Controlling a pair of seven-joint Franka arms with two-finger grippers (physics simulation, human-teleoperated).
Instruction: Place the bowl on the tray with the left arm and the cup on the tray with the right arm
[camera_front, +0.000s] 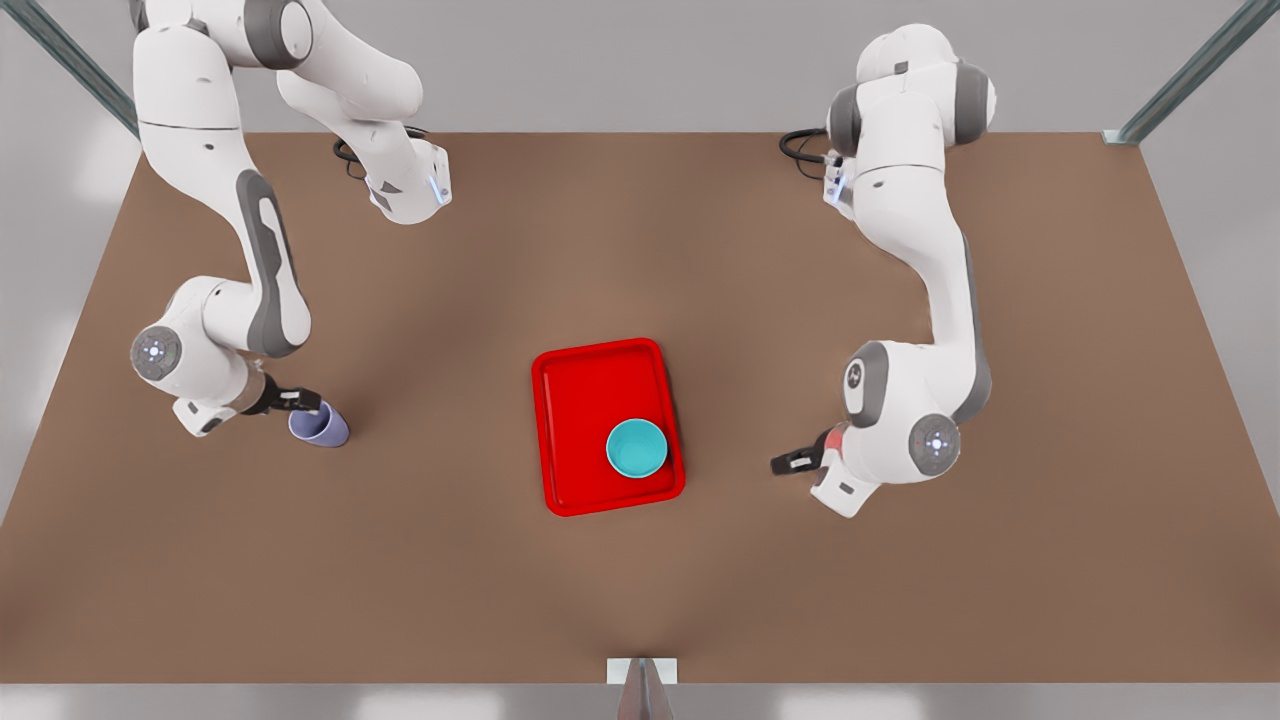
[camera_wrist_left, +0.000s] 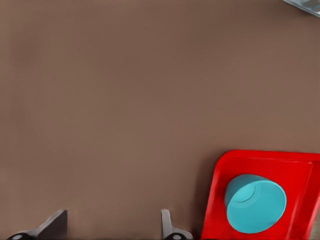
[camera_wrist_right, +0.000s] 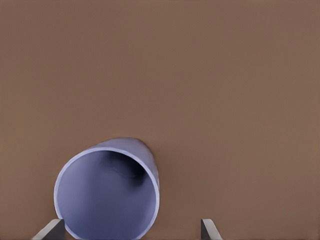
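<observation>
One item, the bowl (camera_front: 636, 448), sits on the tray (camera_front: 580, 390), so the left gripper (camera_front: 792, 462) waits beside it, jaws wide, while the right gripper (camera_front: 300, 402), jaws wide, straddles the cup (camera_front: 320, 427) for pickup.

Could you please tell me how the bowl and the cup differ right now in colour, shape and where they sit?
The bowl is teal, the cup lavender. The bowl is wider and shallower; the cup is narrower and tapered. The bowl sits on the red tray, while the cup is on the brown table, off the tray, at the open right gripper. The open left gripper is beside the tray. Both are plain and handleless.
</observation>
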